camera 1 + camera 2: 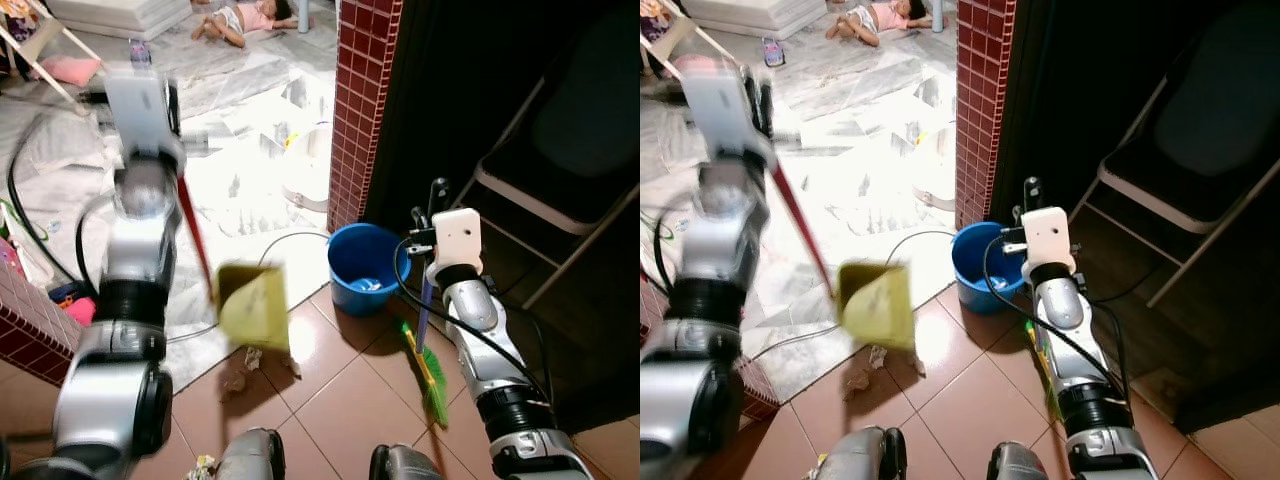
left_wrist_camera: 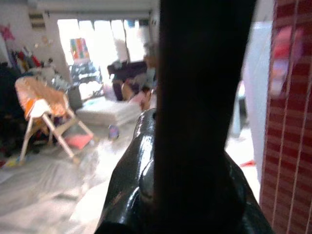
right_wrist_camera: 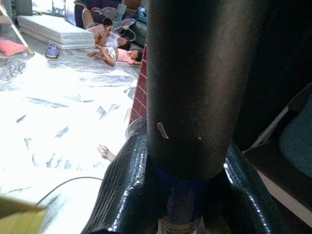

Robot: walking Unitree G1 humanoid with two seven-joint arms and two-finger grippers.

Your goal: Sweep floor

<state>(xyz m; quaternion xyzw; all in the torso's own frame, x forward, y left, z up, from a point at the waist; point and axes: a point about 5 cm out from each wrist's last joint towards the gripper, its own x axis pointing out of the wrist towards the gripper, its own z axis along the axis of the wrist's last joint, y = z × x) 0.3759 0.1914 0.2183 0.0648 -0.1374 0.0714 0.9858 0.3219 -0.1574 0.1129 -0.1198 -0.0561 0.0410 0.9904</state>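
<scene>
Left eye view, step: we are holding both tools up and getting ready to sweep. Our left gripper [image 1: 150, 95] is blurry, and the dustpan [image 1: 252, 305] is hanging below it on a red handle [image 1: 195, 240].
Left eye view, broom: our right gripper [image 1: 428, 215] is holding the blue stick, and the green broom [image 1: 432, 375] is hanging just below it, near the tiles.
Left eye view, trash: crumpled scraps [image 1: 240, 375] are lying on the floor under the dustpan.
Left eye view, next move: we think we are needing to lower the dustpan beside the scraps and push them in with the broom.
Left eye view, containers: the blue bucket [image 1: 365, 265] is sitting between our two grippers, closer to the right one. Something pale is lying at its bottom; we cannot tell what. The dustpan is too blurry to see inside.
Right eye view, room: a person [image 1: 880, 20] is lying on the floor far past our left gripper.
Left wrist view, fingers: our black fingers [image 2: 131, 185] are pressing together around a dark stick.
Right wrist view, fingers: our black fingers [image 3: 122, 190] are pinching the blue broom stick [image 3: 183, 200].
</scene>
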